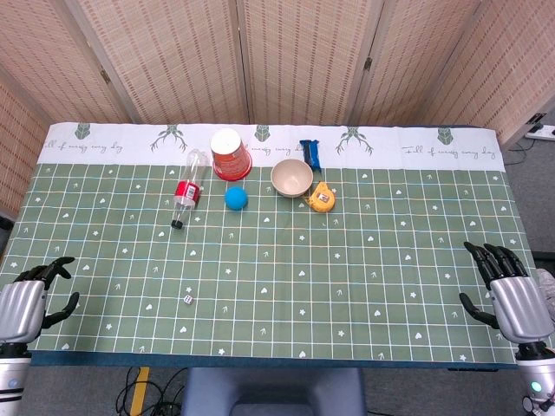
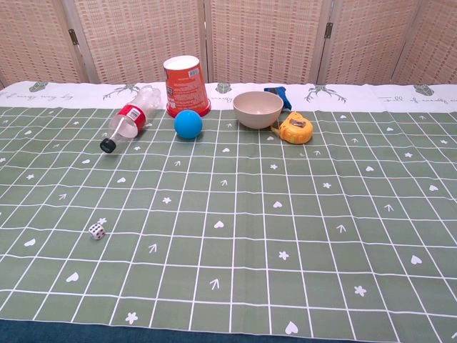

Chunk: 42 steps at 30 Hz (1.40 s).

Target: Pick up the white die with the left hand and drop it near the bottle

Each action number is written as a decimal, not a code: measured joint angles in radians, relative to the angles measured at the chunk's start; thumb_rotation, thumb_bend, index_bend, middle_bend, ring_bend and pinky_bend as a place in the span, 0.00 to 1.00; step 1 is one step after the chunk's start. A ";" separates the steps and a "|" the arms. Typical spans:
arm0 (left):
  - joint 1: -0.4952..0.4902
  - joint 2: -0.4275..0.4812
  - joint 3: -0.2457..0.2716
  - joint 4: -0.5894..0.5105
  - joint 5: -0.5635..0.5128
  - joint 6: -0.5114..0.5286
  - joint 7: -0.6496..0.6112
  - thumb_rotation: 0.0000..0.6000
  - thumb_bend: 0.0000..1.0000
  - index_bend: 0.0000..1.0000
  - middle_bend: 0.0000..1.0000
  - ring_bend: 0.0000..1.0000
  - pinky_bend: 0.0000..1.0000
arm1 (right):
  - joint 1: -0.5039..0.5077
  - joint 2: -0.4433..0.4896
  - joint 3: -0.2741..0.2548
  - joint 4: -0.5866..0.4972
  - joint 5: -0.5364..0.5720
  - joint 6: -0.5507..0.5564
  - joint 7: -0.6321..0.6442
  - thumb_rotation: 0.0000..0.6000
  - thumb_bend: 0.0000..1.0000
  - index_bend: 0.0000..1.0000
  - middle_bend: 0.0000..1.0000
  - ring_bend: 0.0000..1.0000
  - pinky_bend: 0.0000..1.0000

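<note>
The white die (image 1: 186, 300) lies on the green checked cloth near the front left; the chest view shows the die (image 2: 96, 231) small with dark pips. The clear plastic bottle (image 1: 186, 190) with a red label lies on its side at the back left, black cap toward the front, also visible as the bottle (image 2: 128, 124) in the chest view. My left hand (image 1: 26, 305) hovers at the table's front left corner, fingers spread, holding nothing, well left of the die. My right hand (image 1: 510, 290) sits at the front right edge, fingers apart and empty. Neither hand appears in the chest view.
At the back stand an upside-down red paper cup (image 1: 231, 153), a blue ball (image 1: 236, 198), a beige bowl (image 1: 291, 178), a yellow tape measure (image 1: 322, 198) and a blue packet (image 1: 311, 153). Folding screens close off the back.
</note>
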 measured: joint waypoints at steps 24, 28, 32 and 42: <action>-0.093 0.006 0.016 0.051 0.161 -0.074 -0.096 1.00 0.36 0.34 0.55 0.46 0.48 | -0.004 0.011 0.007 -0.009 -0.013 0.011 -0.004 1.00 0.24 0.10 0.19 0.14 0.16; -0.157 -0.007 0.032 0.067 0.231 -0.144 -0.106 1.00 0.36 0.36 0.63 0.57 0.61 | -0.004 0.012 0.006 -0.011 -0.012 0.007 -0.006 1.00 0.24 0.10 0.19 0.14 0.16; -0.221 -0.028 0.041 0.091 0.262 -0.216 -0.117 1.00 0.36 0.39 0.74 0.64 0.73 | -0.003 0.013 0.008 -0.012 -0.007 0.003 -0.007 1.00 0.24 0.10 0.19 0.14 0.16; -0.344 -0.132 0.060 0.195 0.316 -0.332 -0.119 1.00 0.36 0.39 0.88 0.75 0.88 | -0.005 0.009 0.008 -0.004 -0.003 -0.001 0.002 1.00 0.24 0.10 0.19 0.14 0.16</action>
